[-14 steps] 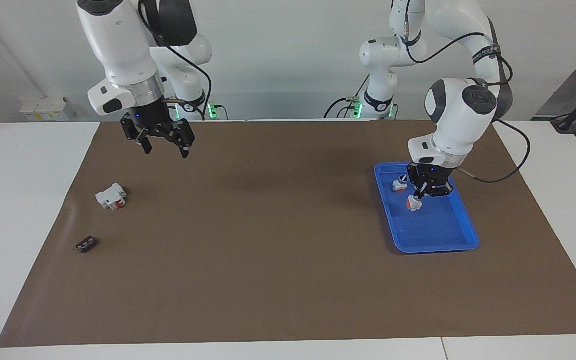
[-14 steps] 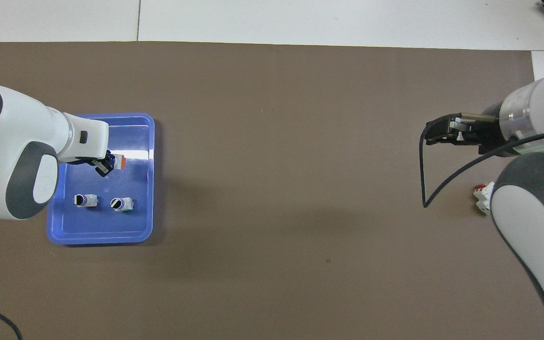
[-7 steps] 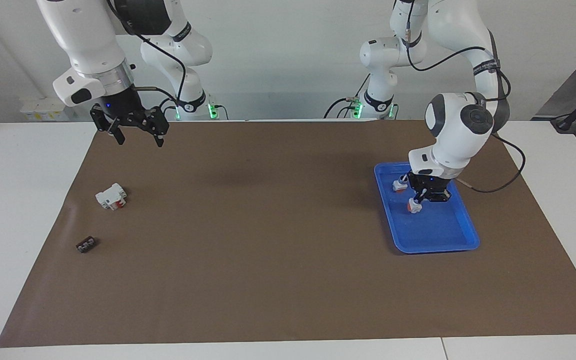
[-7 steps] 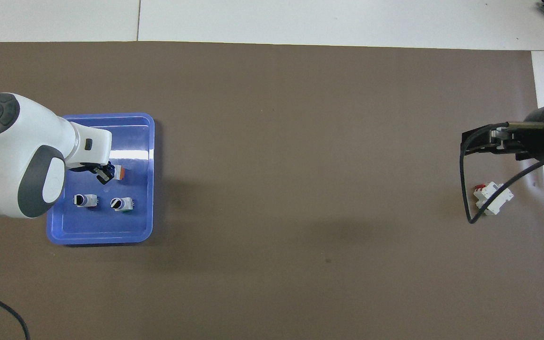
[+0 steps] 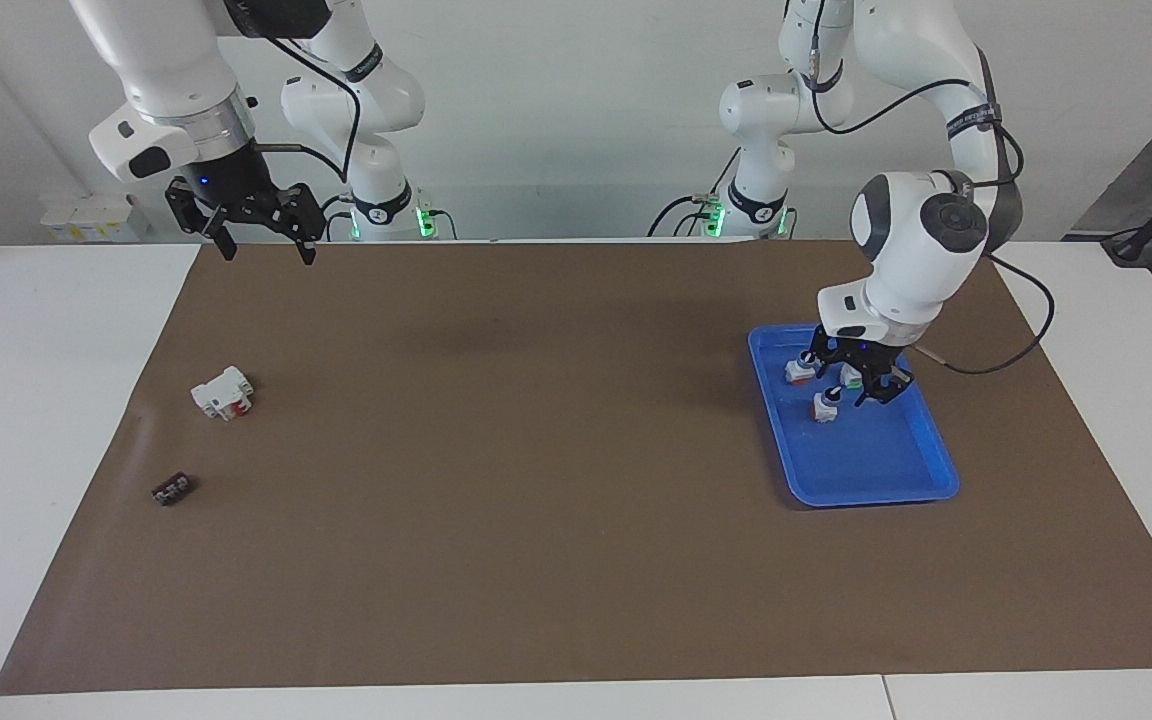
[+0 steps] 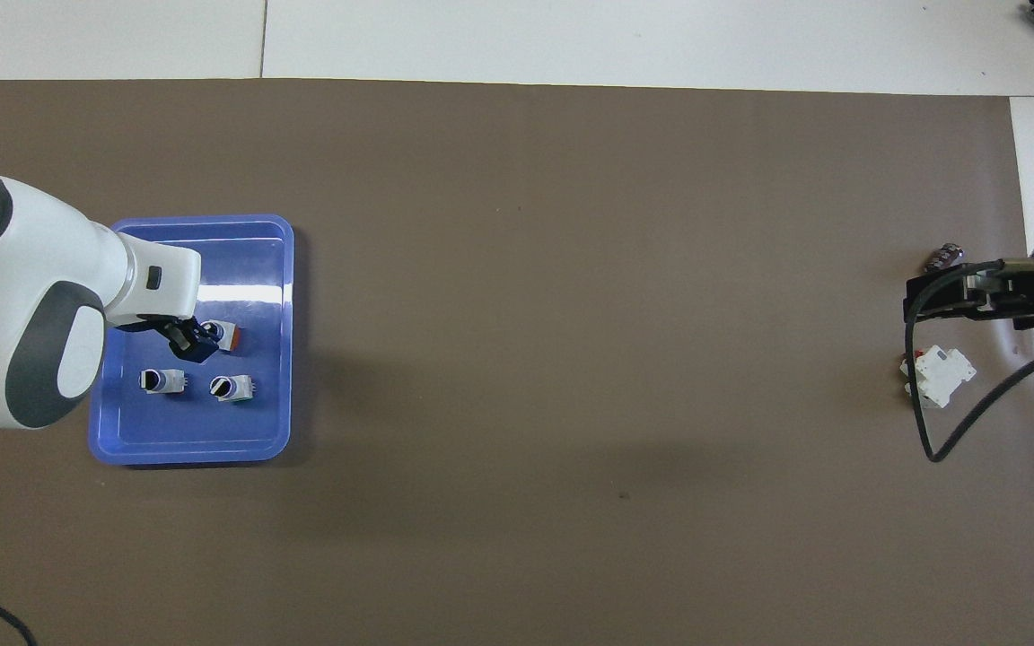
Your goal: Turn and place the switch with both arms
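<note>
The switch (image 5: 823,406) stands upright in the blue tray (image 5: 896,470) at the left arm's end of the table (image 5: 536,560), orange-red base down, black knob up, at about seven o'clock from the left hand (image 5: 857,394) in the facing view. That hand hangs low over the tray, fingers spread, gripping nothing. Two more switches (image 6: 162,380) sit nearer the robots. The right hand (image 5: 258,245) waits aloft, open and empty, above the white block (image 5: 222,392).
</note>
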`<state>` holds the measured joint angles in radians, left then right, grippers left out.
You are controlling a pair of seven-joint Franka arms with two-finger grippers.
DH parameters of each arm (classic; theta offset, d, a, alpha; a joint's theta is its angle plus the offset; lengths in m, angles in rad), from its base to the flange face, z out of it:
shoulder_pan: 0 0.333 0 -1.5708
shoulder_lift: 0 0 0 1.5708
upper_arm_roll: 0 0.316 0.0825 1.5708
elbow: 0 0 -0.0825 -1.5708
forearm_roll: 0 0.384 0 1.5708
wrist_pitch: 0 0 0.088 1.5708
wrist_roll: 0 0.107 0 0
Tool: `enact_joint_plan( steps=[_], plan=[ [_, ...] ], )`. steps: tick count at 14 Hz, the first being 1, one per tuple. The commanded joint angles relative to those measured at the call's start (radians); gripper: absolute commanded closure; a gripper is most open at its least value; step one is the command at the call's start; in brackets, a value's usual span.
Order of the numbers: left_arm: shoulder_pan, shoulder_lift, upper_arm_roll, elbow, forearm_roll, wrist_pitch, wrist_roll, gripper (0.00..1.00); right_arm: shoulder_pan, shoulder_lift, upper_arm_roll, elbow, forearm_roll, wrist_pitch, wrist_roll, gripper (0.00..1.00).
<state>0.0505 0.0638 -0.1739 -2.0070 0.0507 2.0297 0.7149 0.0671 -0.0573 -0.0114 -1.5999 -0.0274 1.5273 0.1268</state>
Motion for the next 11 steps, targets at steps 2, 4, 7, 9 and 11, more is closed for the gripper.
enact_joint_plan(
  steps=[2,4,7,9,11],
  plan=[
    [-0.001,-0.131,0.001,-0.021,0.017,-0.088,-0.242,0.0,-0.056,-0.035,-0.002,-0.029,-0.014,-0.009,-0.064,0.0],
    [-0.03,-0.163,0.032,-0.015,0.017,-0.124,-0.294,0.0,-0.064,-0.033,-0.002,-0.029,-0.009,-0.003,-0.062,0.0],
    [-0.178,-0.173,0.22,0.091,0.005,-0.262,-0.354,0.0,-0.053,-0.033,0.001,-0.029,0.003,-0.001,-0.035,0.0],
    [-0.182,-0.153,0.228,0.201,-0.038,-0.327,-0.511,0.0,-0.052,-0.039,0.001,-0.029,0.003,-0.012,-0.01,0.0],
    [-0.179,-0.124,0.219,0.299,-0.067,-0.345,-0.687,0.0,-0.076,-0.041,0.005,-0.038,0.007,-0.01,-0.01,0.0]
  ],
)
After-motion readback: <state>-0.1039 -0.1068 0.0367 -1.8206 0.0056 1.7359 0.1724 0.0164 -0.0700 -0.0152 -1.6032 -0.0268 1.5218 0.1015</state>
